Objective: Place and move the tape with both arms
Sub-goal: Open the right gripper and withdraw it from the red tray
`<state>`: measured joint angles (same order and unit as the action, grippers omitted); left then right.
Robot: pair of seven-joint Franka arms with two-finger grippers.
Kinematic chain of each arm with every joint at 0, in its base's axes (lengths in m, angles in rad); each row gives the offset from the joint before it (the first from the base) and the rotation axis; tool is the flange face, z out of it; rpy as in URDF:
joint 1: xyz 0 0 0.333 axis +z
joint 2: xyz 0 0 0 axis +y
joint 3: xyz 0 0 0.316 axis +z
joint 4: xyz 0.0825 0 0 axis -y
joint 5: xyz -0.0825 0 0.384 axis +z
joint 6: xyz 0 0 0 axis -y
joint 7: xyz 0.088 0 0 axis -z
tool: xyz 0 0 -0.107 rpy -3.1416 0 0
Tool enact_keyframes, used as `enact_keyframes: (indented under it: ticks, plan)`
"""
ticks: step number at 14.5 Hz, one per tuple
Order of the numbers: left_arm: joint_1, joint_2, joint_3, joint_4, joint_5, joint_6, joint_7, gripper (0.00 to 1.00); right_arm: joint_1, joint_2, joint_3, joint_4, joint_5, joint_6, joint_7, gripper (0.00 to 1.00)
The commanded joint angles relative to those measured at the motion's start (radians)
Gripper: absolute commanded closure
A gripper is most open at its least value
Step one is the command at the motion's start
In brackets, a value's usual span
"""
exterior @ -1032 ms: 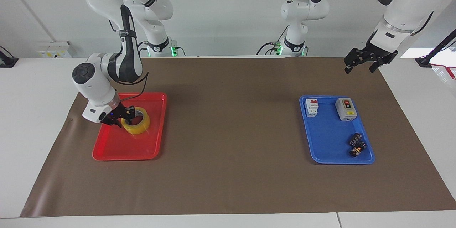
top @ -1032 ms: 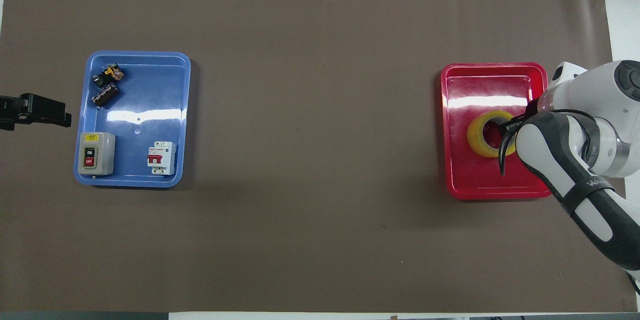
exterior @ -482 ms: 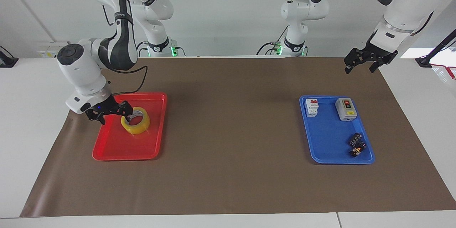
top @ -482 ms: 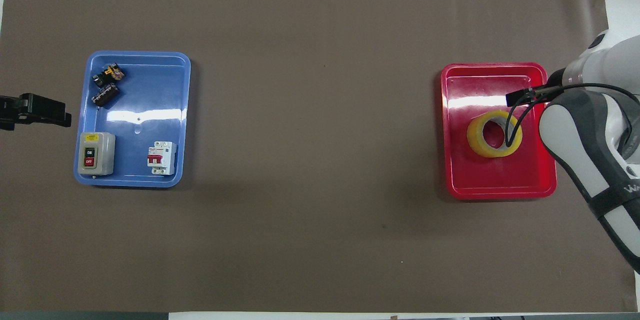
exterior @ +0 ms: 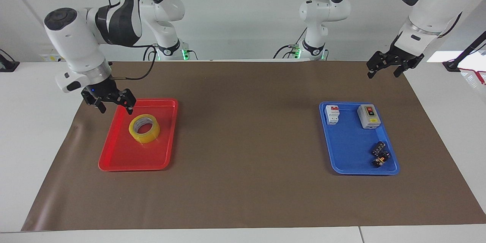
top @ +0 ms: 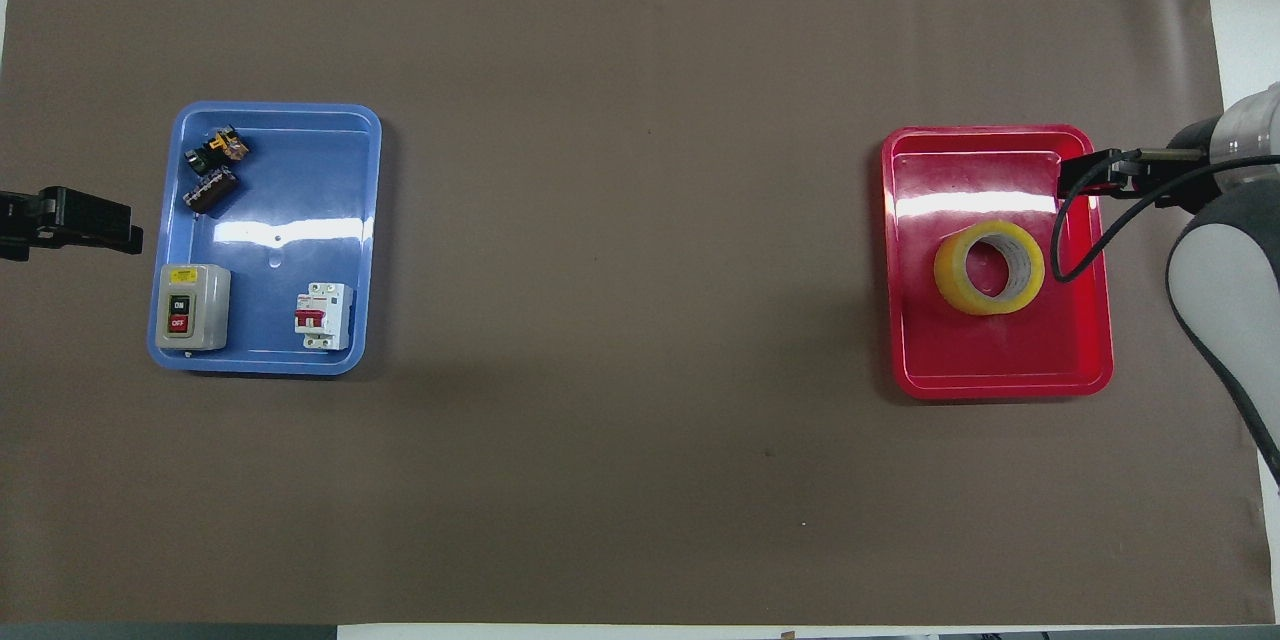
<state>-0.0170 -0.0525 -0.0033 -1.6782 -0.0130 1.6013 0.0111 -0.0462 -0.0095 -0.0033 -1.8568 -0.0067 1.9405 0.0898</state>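
Hanging over the red tray's half farther from the robots, at the right arm's end of the counter, the right gripper has its fingers spread wide w/ nothing between them; they touch nothing. Tape roll lies flat in the red tray, roughly mid-tray, hole up, white core showing. It sits apart from those fingers, lower than them and a bit toward the tray's middle, w/ clear red tray floor between roll and fingertips in the facing view. In the overhead view the same gripper shows at the tray's edge toward the right arm's end, its black cable looping down beside the tape roll w/o resting on it.

Left gripper waits in the air near the middle of the brown mat's edge at the left arm's end, fingers spread, holding nothing; well apart from the tape roll. Blue tray lies on the mat near it, carrying a grey ON/OFF switch box, a white-and-red circuit breaker and two small dark components.
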Motion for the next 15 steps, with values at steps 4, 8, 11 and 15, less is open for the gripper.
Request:
enact_keyframes:
  ticks: [4, 8, 11, 15]
  plan:
    - [0.006, 0.003, 0.0, 0.009, -0.022, -0.015, 0.012, 0.0, 0.042, -0.021, 0.026, 0.253, -0.036, -0.342, 0.191, 0.0]
    - [0.006, 0.003, 0.0, 0.009, -0.022, -0.014, 0.012, 0.0, 0.039, -0.007, 0.031, 0.326, -0.018, -0.425, 0.147, 0.0]
    - [0.006, 0.003, 0.0, 0.009, -0.022, -0.014, 0.013, 0.0, 0.037, -0.009, 0.029, 0.297, -0.015, -0.399, 0.087, 0.0]
    - [0.006, 0.003, 0.0, 0.009, -0.022, -0.015, 0.012, 0.0, 0.037, -0.007, 0.031, 0.353, -0.05, -0.489, 0.036, 0.0]
